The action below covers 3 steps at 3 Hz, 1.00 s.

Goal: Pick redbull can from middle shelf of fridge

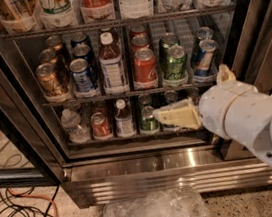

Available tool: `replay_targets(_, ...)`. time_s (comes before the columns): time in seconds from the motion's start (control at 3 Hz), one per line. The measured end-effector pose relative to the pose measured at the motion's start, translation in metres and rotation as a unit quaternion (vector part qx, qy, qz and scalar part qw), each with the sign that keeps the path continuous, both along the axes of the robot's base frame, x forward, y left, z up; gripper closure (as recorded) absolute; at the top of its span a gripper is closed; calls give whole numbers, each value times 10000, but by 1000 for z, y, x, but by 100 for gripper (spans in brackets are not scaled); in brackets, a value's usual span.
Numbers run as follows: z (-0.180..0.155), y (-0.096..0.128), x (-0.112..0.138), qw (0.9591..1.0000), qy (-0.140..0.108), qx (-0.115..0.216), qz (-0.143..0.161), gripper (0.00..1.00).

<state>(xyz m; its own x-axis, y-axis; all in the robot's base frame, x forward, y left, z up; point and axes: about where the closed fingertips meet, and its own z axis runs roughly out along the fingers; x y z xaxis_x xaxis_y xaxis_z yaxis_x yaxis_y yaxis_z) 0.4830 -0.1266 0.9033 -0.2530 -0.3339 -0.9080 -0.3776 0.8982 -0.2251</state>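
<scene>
The gripper (166, 116) hangs in front of the fridge (149, 165), level with the lowest rack and pointing left; it is open, and it appears to carry nothing. The redbull can (204, 59) stands up and to its right, at the right end of the middle shelf (124, 95), just beside a green can (175, 62). The approach seems under way. Next, the gripper likely needs to rise, turn inward and line up on the slim can alone.
</scene>
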Motion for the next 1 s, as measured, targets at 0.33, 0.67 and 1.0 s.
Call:
replay_targets(0.33,12,-5,8,9994,-247,-229,-39,0)
replay_targets(0.67,11,-4,8,9995,-230,-216,-29,0)
replay_targets(1.0,18,-27,12,9975,-420,-314,-476,0)
